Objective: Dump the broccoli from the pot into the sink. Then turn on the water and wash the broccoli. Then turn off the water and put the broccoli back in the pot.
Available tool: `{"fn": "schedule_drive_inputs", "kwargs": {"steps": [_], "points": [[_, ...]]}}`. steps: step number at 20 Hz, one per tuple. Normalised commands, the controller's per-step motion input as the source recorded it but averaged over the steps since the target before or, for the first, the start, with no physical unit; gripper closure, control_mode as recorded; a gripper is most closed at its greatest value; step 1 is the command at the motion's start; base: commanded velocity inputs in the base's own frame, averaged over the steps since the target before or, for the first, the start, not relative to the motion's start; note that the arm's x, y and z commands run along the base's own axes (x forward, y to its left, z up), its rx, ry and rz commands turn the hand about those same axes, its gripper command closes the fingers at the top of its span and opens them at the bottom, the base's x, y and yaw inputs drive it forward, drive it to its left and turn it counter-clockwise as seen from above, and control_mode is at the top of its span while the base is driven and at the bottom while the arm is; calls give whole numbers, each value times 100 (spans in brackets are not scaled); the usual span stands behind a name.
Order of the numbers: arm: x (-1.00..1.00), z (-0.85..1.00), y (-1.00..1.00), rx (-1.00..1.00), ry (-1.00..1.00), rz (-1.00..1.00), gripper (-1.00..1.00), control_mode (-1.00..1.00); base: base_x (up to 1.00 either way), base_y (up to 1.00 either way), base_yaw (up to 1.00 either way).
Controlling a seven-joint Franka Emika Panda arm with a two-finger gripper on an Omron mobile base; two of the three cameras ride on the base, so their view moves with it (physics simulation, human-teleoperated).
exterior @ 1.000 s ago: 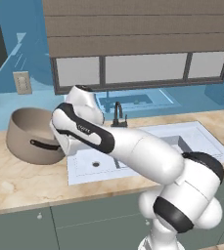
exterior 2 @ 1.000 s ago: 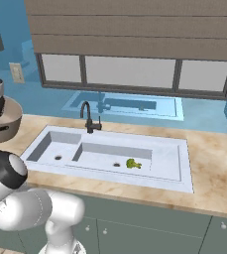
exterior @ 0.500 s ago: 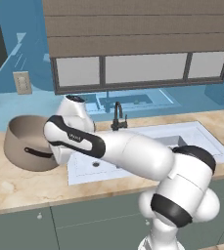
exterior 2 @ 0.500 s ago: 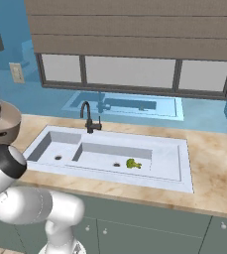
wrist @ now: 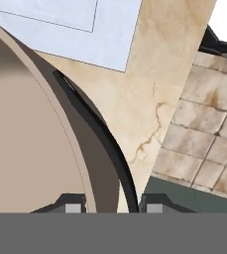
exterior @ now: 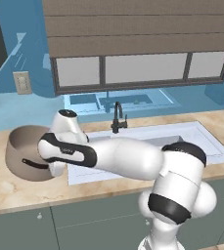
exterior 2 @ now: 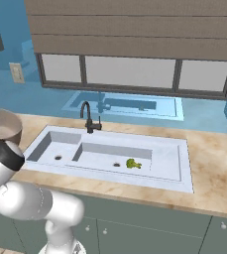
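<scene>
Gripper (wrist: 110, 208) closed narrow on the black side handle (wrist: 97, 134) of the pot (exterior: 28, 151), fingertips straddling the rim. Pot upright just above the beige marbled counter (exterior: 15, 188), mouth up, just left of the white sink (exterior 2: 159, 168). Broccoli (exterior 2: 132, 163) lying in the right basin near its drain; long axis unclear. Black faucet (exterior 2: 87, 116) behind, blue wall and window (exterior 2: 130, 72) beyond.

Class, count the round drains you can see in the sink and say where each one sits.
2. One drain lies in the left basin of the sink; the other drain lies in the right basin, left of the broccoli.
</scene>
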Motion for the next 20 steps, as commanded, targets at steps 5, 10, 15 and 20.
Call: {"fn": "schedule_drive_inputs", "kwargs": {"steps": [5, 10, 15, 20], "points": [[16, -29, 20, 0, 1, -2, 100, -100, 0, 0, 0], [22, -28, 19, 0, 2, -2, 100, -100, 0, 0, 0], [20, -30, 16, 0, 2, -3, 100, -100, 0, 0, 0], [6, -19, 14, 0, 1, -4, 100, -100, 0, 0, 0]]}}
